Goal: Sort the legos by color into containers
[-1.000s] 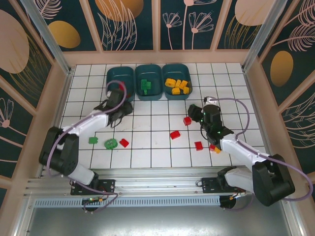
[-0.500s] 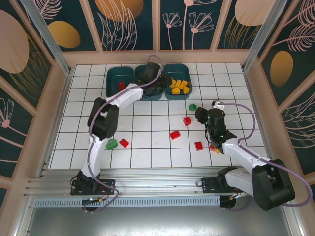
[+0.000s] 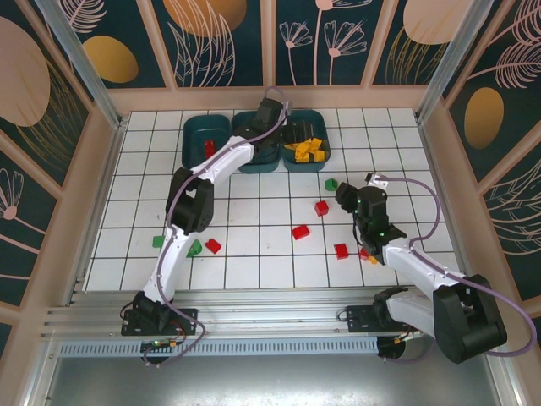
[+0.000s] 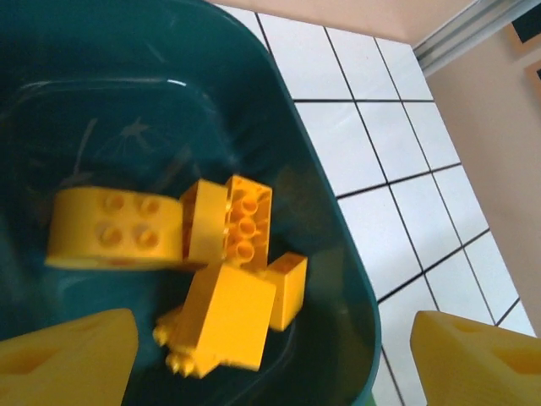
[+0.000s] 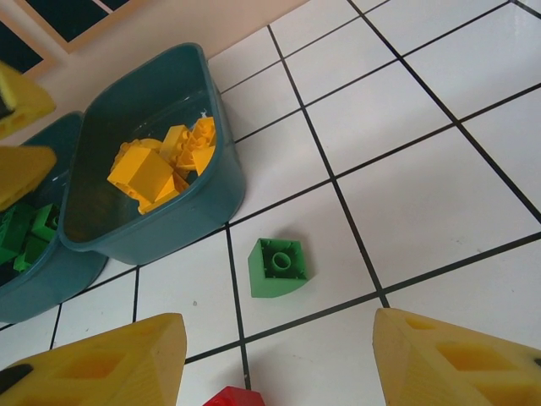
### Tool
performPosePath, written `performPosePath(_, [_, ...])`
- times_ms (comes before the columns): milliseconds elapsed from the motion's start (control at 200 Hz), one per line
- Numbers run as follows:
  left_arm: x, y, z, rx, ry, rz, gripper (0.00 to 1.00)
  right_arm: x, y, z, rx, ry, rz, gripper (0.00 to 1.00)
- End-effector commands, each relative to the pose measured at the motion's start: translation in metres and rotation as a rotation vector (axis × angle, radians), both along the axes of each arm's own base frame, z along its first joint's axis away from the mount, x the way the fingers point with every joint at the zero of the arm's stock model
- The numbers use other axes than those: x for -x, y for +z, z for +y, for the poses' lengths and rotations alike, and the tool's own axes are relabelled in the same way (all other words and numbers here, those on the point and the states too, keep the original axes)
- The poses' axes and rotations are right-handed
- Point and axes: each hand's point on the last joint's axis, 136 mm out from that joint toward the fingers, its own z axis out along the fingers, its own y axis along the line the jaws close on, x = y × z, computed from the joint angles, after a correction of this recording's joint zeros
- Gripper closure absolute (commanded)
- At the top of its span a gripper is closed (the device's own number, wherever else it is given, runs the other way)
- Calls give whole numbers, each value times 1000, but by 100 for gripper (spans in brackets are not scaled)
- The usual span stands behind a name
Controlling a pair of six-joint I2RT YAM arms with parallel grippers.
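Note:
Three dark teal containers stand in a row at the back: the left one [image 3: 188, 128] holds a red lego [image 3: 209, 147], the middle one [image 3: 254, 166] is partly hidden by my left arm, the right one [image 3: 326, 152] holds yellow legos [image 3: 309, 150]. My left gripper [image 3: 294, 135] hangs open over that right container [image 4: 347, 254], with nothing between its fingers above the yellow legos [image 4: 228, 296]. My right gripper [image 3: 351, 200] is open just short of a loose green lego [image 5: 279, 266], the same lego [image 3: 330, 183] lying on the tiles.
Loose red legos lie mid-floor [image 3: 321, 207], [image 3: 301, 231], [image 3: 341, 250], and one [image 3: 213, 245] at the left beside green pieces [image 3: 193, 247], [image 3: 158, 241]. A red and a yellow piece [image 3: 369, 255] sit under my right arm. A red lego [image 5: 232, 397] lies below my right fingers [image 5: 101, 364].
My left arm swung from the floor at the left up to the containers, then shifted from the middle one to the right one. My right gripper backed off, uncovering the green lego.

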Motion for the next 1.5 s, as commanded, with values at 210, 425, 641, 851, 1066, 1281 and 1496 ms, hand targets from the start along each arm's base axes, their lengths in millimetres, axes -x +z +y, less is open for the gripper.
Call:
performPosePath(210, [103, 105, 135, -25, 314, -291, 1, -4, -32, 35, 107, 155, 149, 29])
performPosePath(425, [181, 23, 269, -112, 751, -154, 2, 5, -61, 70, 240, 274, 271, 23])
performPosePath(641, [215, -19, 306, -70, 831, -68, 2, -15, -73, 65, 367, 249, 318, 23])
performPosePath(851, [210, -12, 304, -90, 809, -73, 1, -23, -90, 87, 379, 359, 387, 31])
performPosePath(1066, [206, -11, 299, -92, 788, -75, 2, -23, -101, 82, 391, 342, 434, 53])
performPosePath(1281, [202, -7, 300, -105, 787, -85, 2, -24, -92, 83, 402, 338, 430, 77])
performPosePath(1496, [203, -15, 310, -129, 821, -67, 1, -36, -35, 113, 265, 364, 295, 82])
